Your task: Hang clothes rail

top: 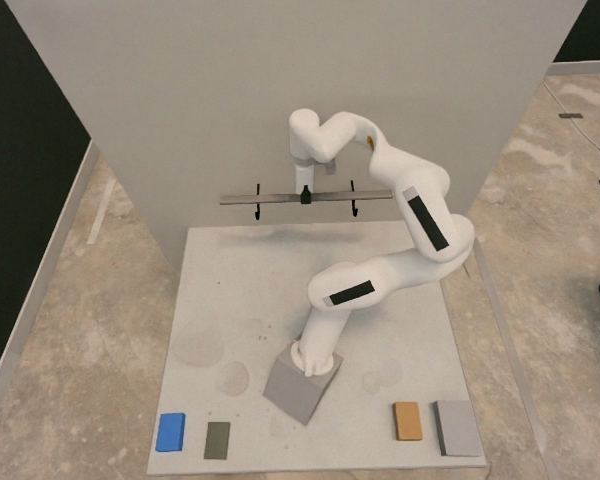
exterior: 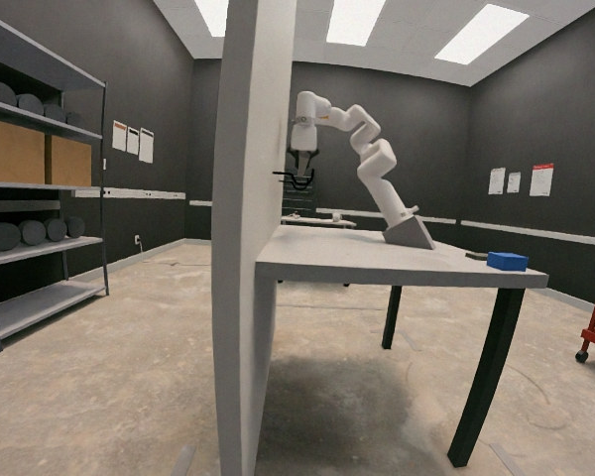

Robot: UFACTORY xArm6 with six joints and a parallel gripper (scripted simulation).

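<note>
A long grey clothes rail [top: 259, 198] hangs level in front of the grey wall [top: 197, 103] [exterior: 241, 204]. My gripper [top: 305, 196] [exterior: 301, 177] points straight down and is shut on the rail's middle. Two black wall hooks stick out of the wall, the left hook [top: 257, 209] and the right hook [top: 353, 206]. The rail crosses both hooks, with their curled tips showing below it. In the side view the rail shows end-on just above the curl of the hooks [exterior: 290, 178]. I cannot tell whether it rests on them.
The white table [top: 238, 289] [exterior: 338, 256] stands against the wall with the arm's grey base [top: 300, 384] [exterior: 410, 234]. A blue block [top: 170, 431] [exterior: 507, 260], a dark block [top: 217, 439], an orange block [top: 407, 420] and a grey block [top: 458, 427] lie along its front edge.
</note>
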